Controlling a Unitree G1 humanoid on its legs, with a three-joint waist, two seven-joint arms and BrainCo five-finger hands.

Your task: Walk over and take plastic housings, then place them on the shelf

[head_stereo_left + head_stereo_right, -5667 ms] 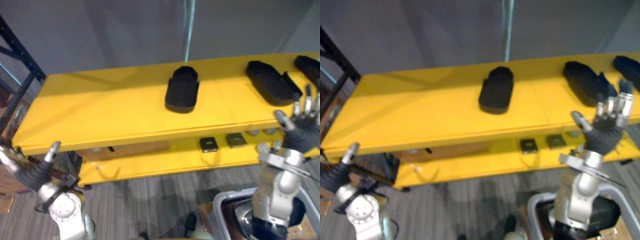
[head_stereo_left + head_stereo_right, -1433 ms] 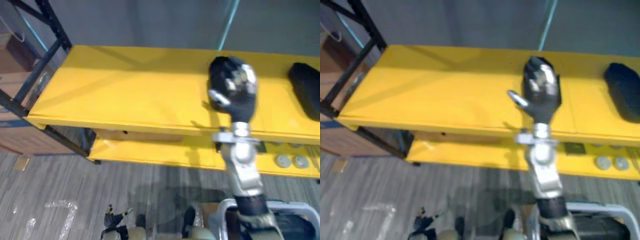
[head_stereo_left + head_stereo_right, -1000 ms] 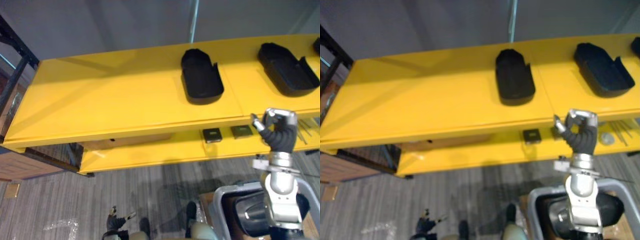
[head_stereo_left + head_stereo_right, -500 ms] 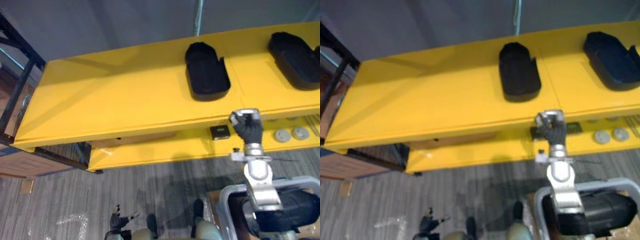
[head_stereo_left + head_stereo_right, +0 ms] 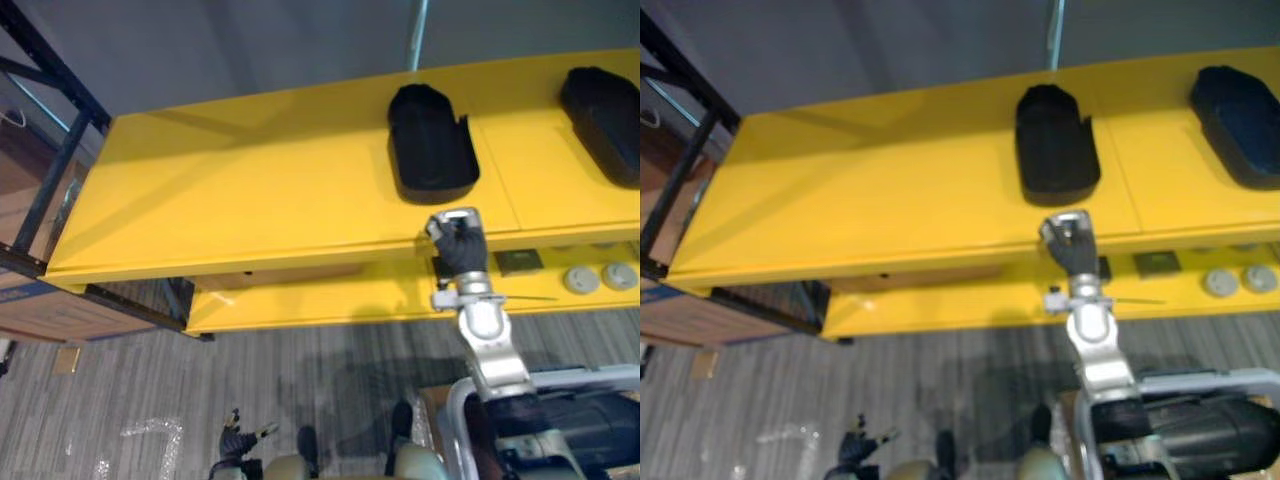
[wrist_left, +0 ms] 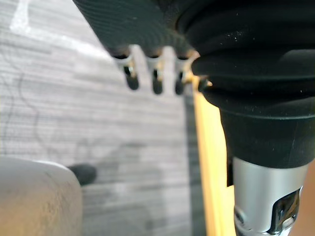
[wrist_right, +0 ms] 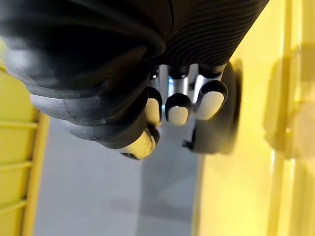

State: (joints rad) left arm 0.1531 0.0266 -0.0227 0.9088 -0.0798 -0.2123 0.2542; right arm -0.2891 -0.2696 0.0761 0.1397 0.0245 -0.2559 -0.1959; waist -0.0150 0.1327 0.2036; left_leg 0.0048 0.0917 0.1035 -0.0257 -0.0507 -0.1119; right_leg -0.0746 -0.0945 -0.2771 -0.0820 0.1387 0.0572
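At the edge of the yellow shelf (image 5: 250, 200), the right robot hand (image 5: 458, 240) is curled empty, near the black oval plastic housing (image 5: 432, 155). Best moved forward, I judge, nudging that housing further onto the shelf.

Shelf (image 5: 250, 190): smooth yellow paint, faint sheen. Housing (image 5: 432, 155): black plastic, matt. Floor (image 5: 300, 380): grey, streaked, dull. My right hand (image 5: 460, 245): ribbed matt dark cover, silvery metal.
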